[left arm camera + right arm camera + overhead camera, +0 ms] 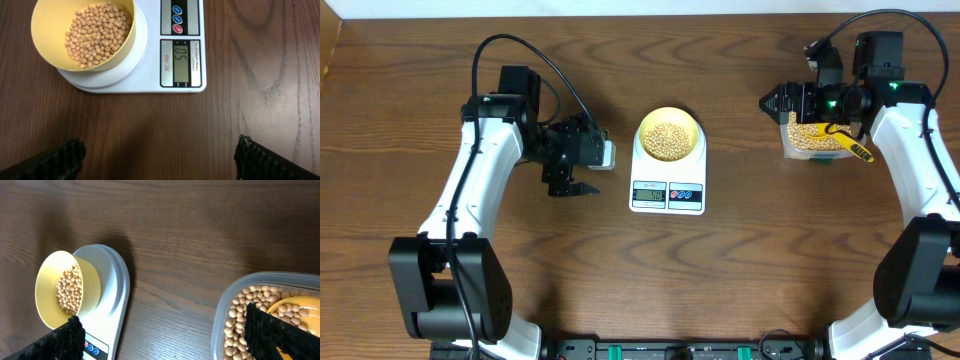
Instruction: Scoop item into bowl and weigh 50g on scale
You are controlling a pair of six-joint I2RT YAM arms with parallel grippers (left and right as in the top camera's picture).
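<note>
While the right gripper [161,317] hangs open over the clear container [219,320] right of the scale [120,285], the yellow scoop [295,305] lies loose in its soybeans [250,300]. The left gripper [159,145], open too, hovers left of the scale. The bowl [42,45] of soybeans sits on the scale, which seems to read 50. Weighing looks done; the arms can back away.

My gripper [160,150] hung wide open over the brown desk [150,125]. Ahead, the yellow bowl [47,47] sat on the white scale [145,75], partly full of little tan beans [97,32]. The small grey screen [181,62] showed 50.
</note>
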